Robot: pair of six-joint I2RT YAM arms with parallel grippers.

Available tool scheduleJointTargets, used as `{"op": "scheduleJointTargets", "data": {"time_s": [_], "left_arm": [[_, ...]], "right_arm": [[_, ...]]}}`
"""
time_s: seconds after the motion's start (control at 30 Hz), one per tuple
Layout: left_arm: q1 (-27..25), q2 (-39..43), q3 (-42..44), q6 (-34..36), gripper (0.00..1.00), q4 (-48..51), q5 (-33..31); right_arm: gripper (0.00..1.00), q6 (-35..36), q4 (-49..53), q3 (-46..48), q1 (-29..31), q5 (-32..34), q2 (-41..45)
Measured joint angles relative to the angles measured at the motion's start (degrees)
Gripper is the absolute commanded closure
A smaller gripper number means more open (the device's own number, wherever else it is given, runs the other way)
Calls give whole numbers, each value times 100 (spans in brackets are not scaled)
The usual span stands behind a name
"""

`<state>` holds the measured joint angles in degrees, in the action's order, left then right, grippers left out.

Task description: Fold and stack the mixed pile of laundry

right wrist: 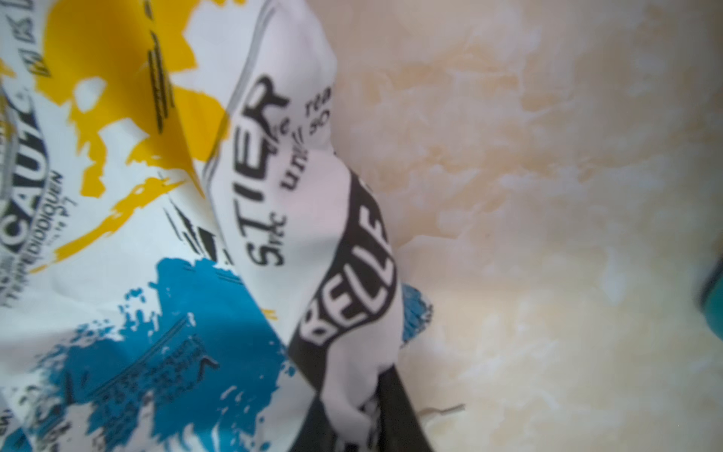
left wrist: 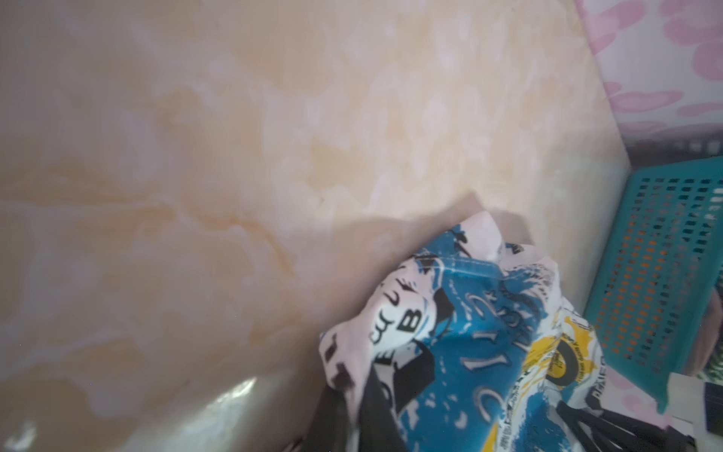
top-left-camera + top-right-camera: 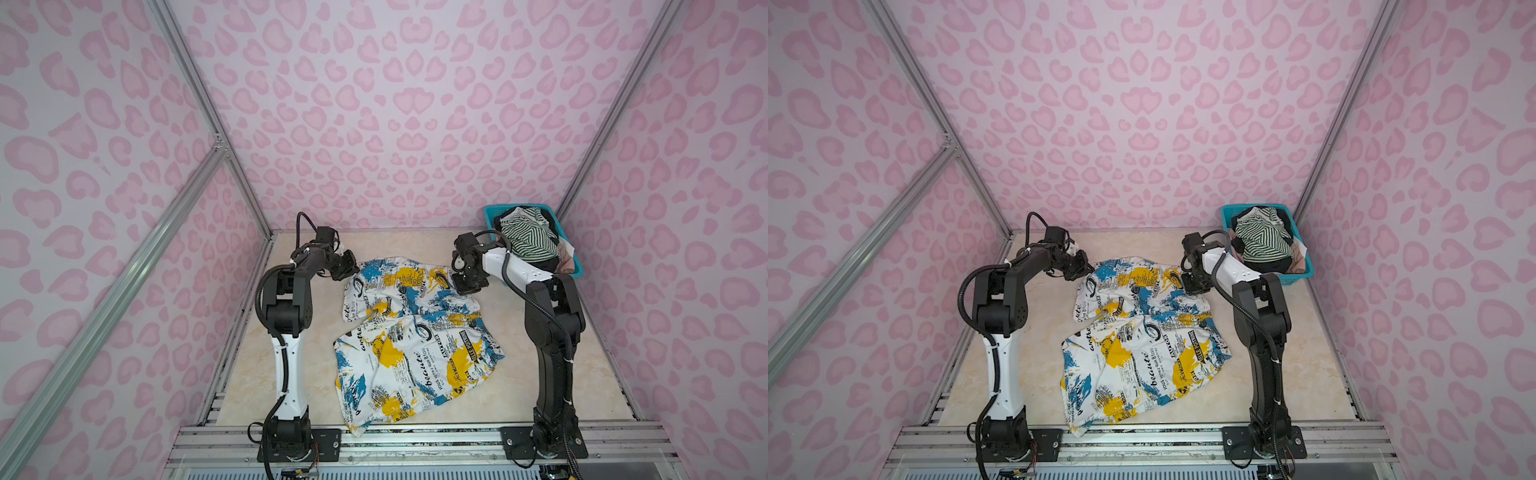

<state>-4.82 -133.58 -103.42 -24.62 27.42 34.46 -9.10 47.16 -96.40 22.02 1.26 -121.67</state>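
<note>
The white garment with blue and yellow splashes and black lettering [image 3: 415, 336] [image 3: 1142, 340] lies crumpled across the middle of the table. My left gripper [image 3: 348, 269] [image 3: 1082, 269] is at its far left corner. In the left wrist view the gripper [image 2: 358, 411] is shut on a fold of the cloth [image 2: 469, 332]. My right gripper [image 3: 467, 286] [image 3: 1196, 286] is at the far right corner. The right wrist view shows it [image 1: 360, 411] shut on the cloth [image 1: 156, 235] too. The striped top [image 3: 528, 239] [image 3: 1264, 237], a black garment [image 3: 540, 264] and a pale pink one [image 3: 566, 253] lie in the basket.
The teal mesh basket [image 3: 490, 212] [image 3: 1225, 212] [image 2: 665, 254] stands at the table's far right corner, just behind the right arm. The marbled beige table [image 3: 515, 386] [image 3: 1042, 365] is walled by pink patterned panels. A metal rail [image 3: 415, 432] runs along the front edge, under the garment's hem.
</note>
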Motion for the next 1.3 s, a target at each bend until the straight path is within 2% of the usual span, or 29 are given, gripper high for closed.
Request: {"op": "scheduleJointTargets", "data": {"time_s": [0.17,0.27,0.4,0.47,0.57,0.7,0.77,0.8,0.83,0.9,0.97,1.03,1.17,1.3], "left_arm": [[44,33,-7,-74,98,-216,-177],[107,164,50,33,98,-332,-514],[125,831,885,216,98,-820,-881],[103,1366,1416,299,98,-1073,-1080],[105,2229,1694,413,98,-1239,-1211],[83,2599,1768,629,96,-2041,-1257],[66,2535,1832,654,87,-1952,-1381],[63,2470,1784,682,75,-1862,-1408],[63,2371,1633,734,68,-1727,-1449],[63,2120,1259,793,52,-1534,-1659],[70,1945,1051,811,43,-1309,-1880],[74,1908,1071,811,39,-1088,-2059],[66,2041,1305,717,38,-780,-2282],[-103,2564,1519,664,40,-345,-2492]], "right_arm": [[100,-28,-184,-11,-103,-17,166],[100,31,-483,227,-101,142,804],[100,81,-1274,1051,-72,264,1705],[100,79,-1576,1381,-90,315,1847],[100,74,-1600,1224,-131,275,1475],[99,57,-1300,313,-120,151,562],[93,4,-1038,-33,-118,131,225],[90,-48,-933,-177,-118,120,92],[87,-57,-844,-295,-118,107,-24],[74,-81,-654,-468,-103,66,-181],[66,-142,-479,-616,-103,15,-260],[60,-146,-330,-741,-103,17,-280],[53,-160,-50,-708,-74,138,-76],[53,-136,90,-61,-7,227,782]]}}
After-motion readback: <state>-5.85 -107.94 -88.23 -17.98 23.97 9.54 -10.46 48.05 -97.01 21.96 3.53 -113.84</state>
